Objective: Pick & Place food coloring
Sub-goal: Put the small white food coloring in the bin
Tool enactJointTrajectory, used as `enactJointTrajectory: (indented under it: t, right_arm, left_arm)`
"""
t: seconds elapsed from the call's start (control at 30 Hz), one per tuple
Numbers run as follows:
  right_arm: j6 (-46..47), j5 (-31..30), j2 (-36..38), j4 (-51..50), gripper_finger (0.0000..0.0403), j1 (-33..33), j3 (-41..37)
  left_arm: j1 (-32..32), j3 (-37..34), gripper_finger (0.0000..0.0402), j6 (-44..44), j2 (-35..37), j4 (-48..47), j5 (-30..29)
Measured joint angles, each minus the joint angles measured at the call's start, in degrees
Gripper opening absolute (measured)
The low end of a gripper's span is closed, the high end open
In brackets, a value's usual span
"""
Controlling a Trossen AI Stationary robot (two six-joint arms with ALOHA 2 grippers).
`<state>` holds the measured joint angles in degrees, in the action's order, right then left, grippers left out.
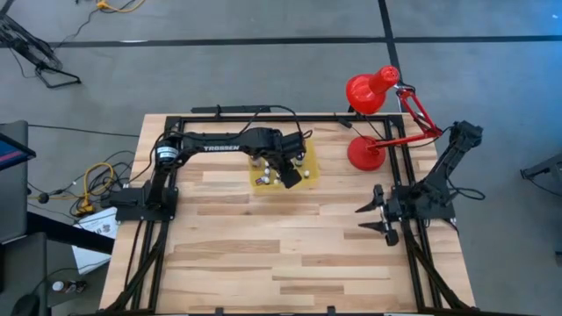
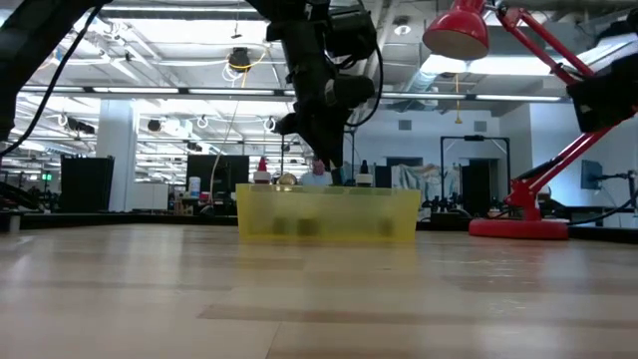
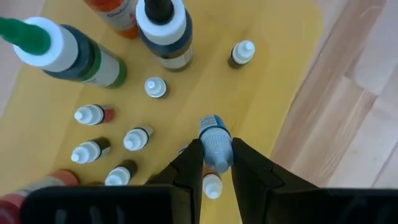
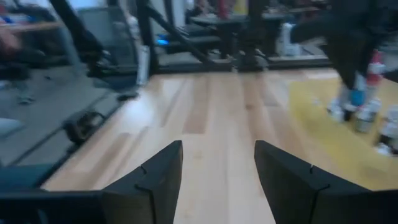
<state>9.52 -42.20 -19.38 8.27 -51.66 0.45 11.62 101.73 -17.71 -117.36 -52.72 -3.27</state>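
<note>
Left gripper (image 3: 217,163): the jaws are closed on a small blue-capped bottle (image 3: 215,144) above the yellow mat (image 3: 273,74). Directly beneath the jaws stands one white-capped bottle (image 3: 211,185). To one side of the jaws, small dropper bottles (image 3: 138,138) crowd the mat closely; narrow gaps only. Ahead of the jaws stand the taller bottles (image 3: 163,31), which block that direction. On the opposite side, the mat is bare up to its edge, then open table (image 3: 354,118).

Right gripper (image 4: 219,163): the jaws stand apart; between and ahead of them lies bare table. The red lamp (image 1: 373,123) stands behind this arm at the table's far edge.
</note>
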Motion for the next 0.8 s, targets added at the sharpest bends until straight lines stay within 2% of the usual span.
enactJointTrajectory:
  t: [0.17,0.5,0.8]
  right_arm:
    - [-0.1,1.82,-0.24,1.32,0.0192,0.03,0.02]
    - [-0.49,1.31,-0.48,-0.6,0.0189,0.05,0.0]
    - [-0.5,1.75,-0.48,-1.0,0.0189,0.05,-0.05]
  left_arm:
    - [0.28,-0.03,0.0057,0.1,-1.27,0.09,-0.01]
    - [1.24,0.43,0.0057,0.39,-9.49,1.23,2.44]
    - [1.74,1.16,0.0058,0.57,-9.88,1.48,1.04]
